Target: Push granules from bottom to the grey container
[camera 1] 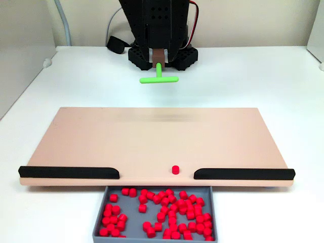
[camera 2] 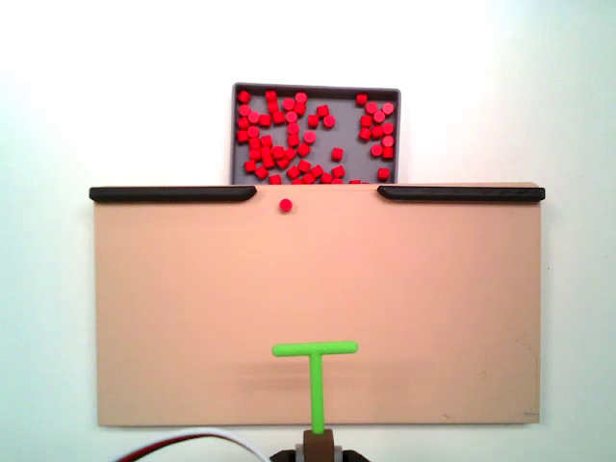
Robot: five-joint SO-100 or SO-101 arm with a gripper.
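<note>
Many red granules (camera 1: 167,212) lie in the grey container (camera 1: 98,228), which sits against the tan board's edge; in another fixed view they (camera 2: 279,144) fill the grey container (camera 2: 318,90) too. One lone granule (camera 1: 175,169) rests on the board in the gap between the black strips, also seen in the other fixed view (camera 2: 286,205). My gripper (camera 1: 160,56) (camera 2: 319,445) is shut on the stem of a green T-shaped tool (camera 1: 159,79) (camera 2: 315,348). The tool hangs raised near the board's robot-side end, far from the lone granule.
The tan board (camera 1: 152,136) (camera 2: 192,308) lies on a white table, with two black strips (camera 1: 68,172) (camera 1: 244,174) along its container-side edge and a gap between them. The arm's black base (camera 1: 162,55) stands behind the board. Cables (camera 2: 192,441) run near the base.
</note>
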